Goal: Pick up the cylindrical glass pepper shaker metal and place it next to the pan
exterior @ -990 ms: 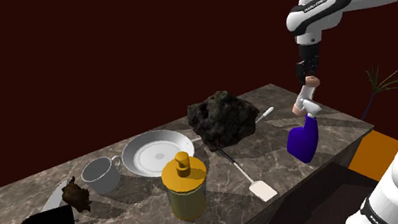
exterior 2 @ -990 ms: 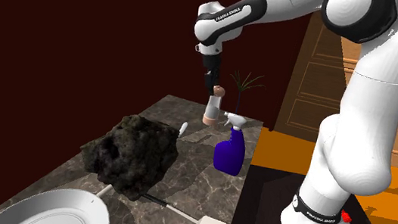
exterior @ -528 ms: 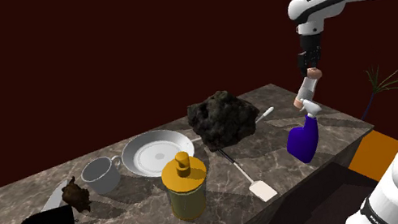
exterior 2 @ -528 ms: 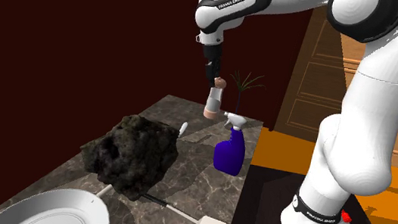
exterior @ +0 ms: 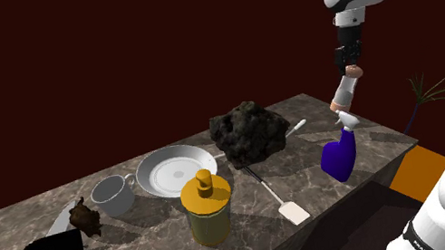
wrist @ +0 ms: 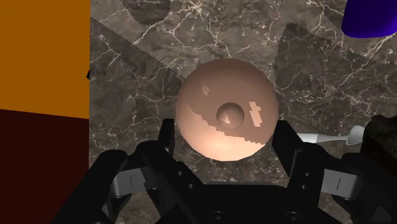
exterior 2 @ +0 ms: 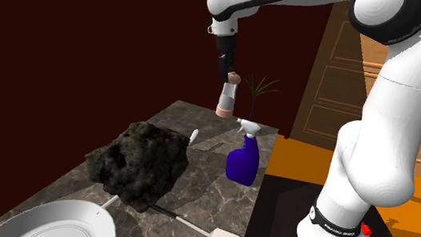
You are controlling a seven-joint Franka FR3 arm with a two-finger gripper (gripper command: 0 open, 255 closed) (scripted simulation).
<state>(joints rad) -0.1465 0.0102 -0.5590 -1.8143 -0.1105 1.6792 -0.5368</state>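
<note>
Lifted higher than a second ago, the pink-capped pale cylindrical shaker (exterior: pixel 346 91) hangs tilted in mid-air, its cap clasped by the black two-finger gripper (exterior: pixel 351 67). From the shoulder view's left stand the white round pan (exterior: pixel 174 175), the dark craggy lump (exterior: pixel 251 133), then the blue spray bottle (exterior: pixel 338 156) beneath the shaker. Carried low, its base could clip lump or bottle and twist loose.

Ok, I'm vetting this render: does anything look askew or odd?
Two things. The pepper shaker hangs tilted from the gripper, in the air near the blue spray bottle. A rough black lump sits on the counter among kitchenware, looking like a rock.
</note>
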